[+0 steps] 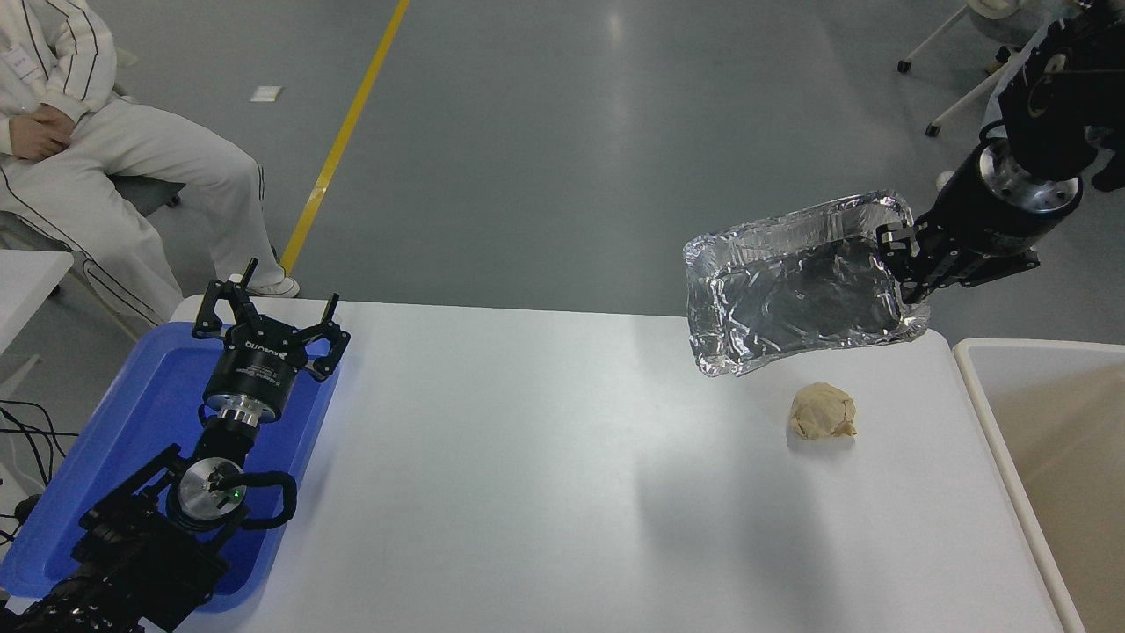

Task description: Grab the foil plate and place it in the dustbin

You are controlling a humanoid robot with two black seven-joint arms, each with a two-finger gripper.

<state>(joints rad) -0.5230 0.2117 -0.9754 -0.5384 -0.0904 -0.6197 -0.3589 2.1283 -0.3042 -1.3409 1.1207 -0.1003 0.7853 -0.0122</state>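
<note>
the foil plate (pixel 795 294) hangs tilted in the air, pinched by its right rim in the right gripper (pixel 905 272), high above the table (pixel 527 457) so it can clear the rim of the one dustbin (pixel 993 422) to its lower right. one paper ball (pixel 822 411) lies below the plate. the left gripper (pixel 268 321) is parked, spread wide, over one blue tray (pixel 149 396).

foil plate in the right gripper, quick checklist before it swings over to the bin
1. Right gripper shut on the rim of the shiny crinkled silver foil plate: ok.
2. Plate lifted off the white table: ok.
3. Plate above the large cream-beige plastic dustbin: not ok, it hangs to the bin's left.
4. Crumpled tan paper ball apart from the plate: ok.
5. Grip firmness: cannot tell.
6. Left gripper parked over the blue plastic tray: ok.
</note>
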